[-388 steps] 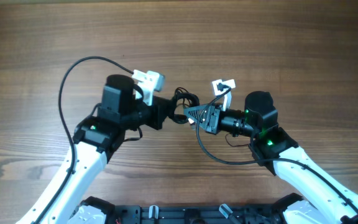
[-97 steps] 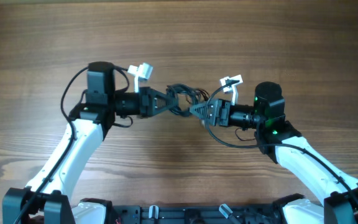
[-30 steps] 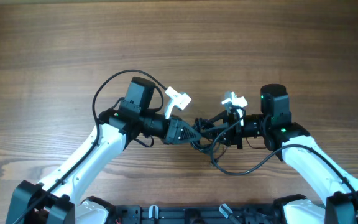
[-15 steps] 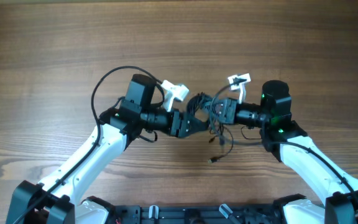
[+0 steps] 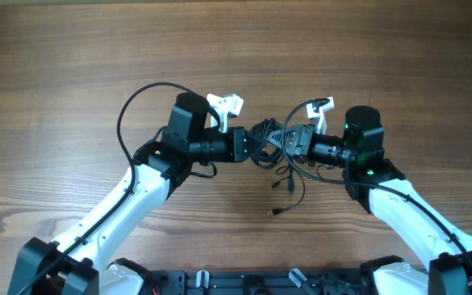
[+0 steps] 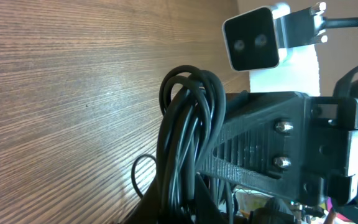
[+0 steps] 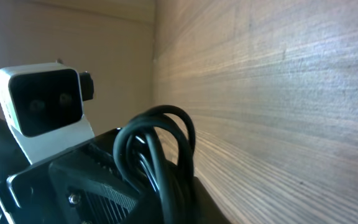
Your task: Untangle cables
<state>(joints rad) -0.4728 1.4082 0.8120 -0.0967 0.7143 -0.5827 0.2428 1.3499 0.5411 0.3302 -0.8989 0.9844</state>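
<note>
The cables [image 5: 267, 136] are a bunch of thin dark cords held between my two grippers over the middle of the table. Loose ends trail down from the bunch to a small plug [image 5: 277, 211] near the front. My left gripper [image 5: 251, 146] is shut on the left side of the bunch. In the left wrist view the cable loops [image 6: 188, 118] rise out of my left gripper [image 6: 183, 190]. My right gripper [image 5: 288, 139] is shut on the right side. The right wrist view shows the looped cords [image 7: 157, 146] coming out of my right gripper [image 7: 185, 193].
The wooden table [image 5: 72, 65] lies bare around the arms. A thick black arm wire [image 5: 129, 115] arcs out to the left of the left arm. Each wrist view shows the other arm's white camera [image 6: 253, 37] [image 7: 42, 99] close by, the grippers nearly touching.
The left gripper is shut on the bunch and has shifted right. The right gripper has moved slightly right. The loose ends hang further down.
</note>
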